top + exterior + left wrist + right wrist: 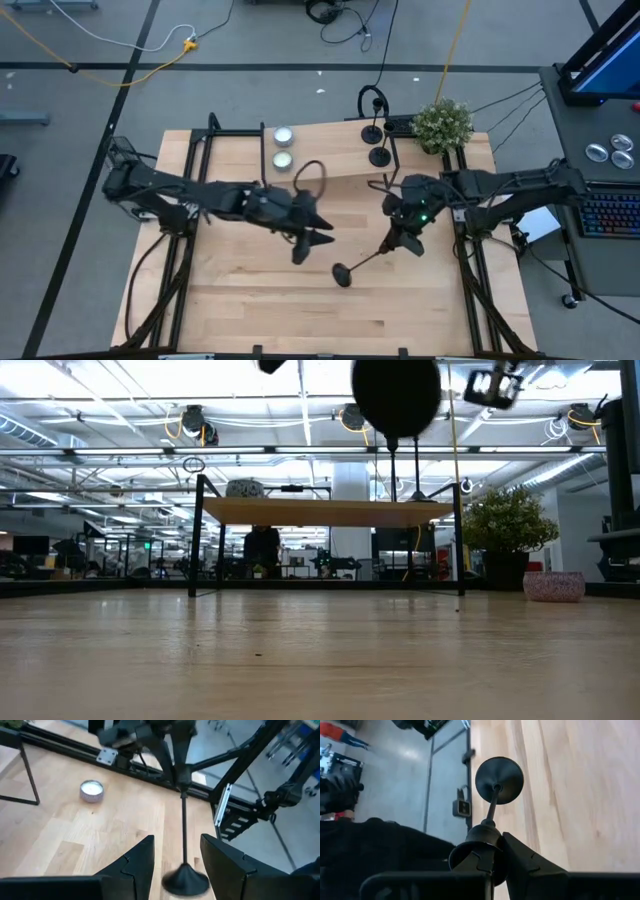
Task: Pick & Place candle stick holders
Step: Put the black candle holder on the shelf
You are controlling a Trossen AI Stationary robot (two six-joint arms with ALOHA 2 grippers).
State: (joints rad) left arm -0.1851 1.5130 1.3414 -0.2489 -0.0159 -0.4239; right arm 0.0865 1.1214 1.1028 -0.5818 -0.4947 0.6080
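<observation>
A matte-black candle stick holder (362, 262) with a round disc base (342, 274) and a thin stem hangs in the air over the table's middle. My right gripper (402, 243) is shut on its upper end. My left gripper (316, 238) is open and empty just left of it. In the left wrist view the base (185, 880) shows between the open fingers (140, 865), with no touch that I can see. Two more black holders (376, 146) stand on the raised wooden shelf (330, 150) at the far side. In the low view the base (395, 395) hangs high above the tabletop. My right gripper pinches the holder's wider cup end (481, 836), opposite the disc base, between its two fingers. The fingers come from the table's right, slanting down, and lie along the stem. The holder is lifted clear, its stem (491, 806) slanting toward the near left, with the base (499, 779) lowest.
Two silver-white tealights (283, 146) are on the raised shelf's left half. A third tealight (92, 790) shows in the left wrist view. A potted plant (443, 124) stands at the far right corner. Bare wood lies toward the near edge.
</observation>
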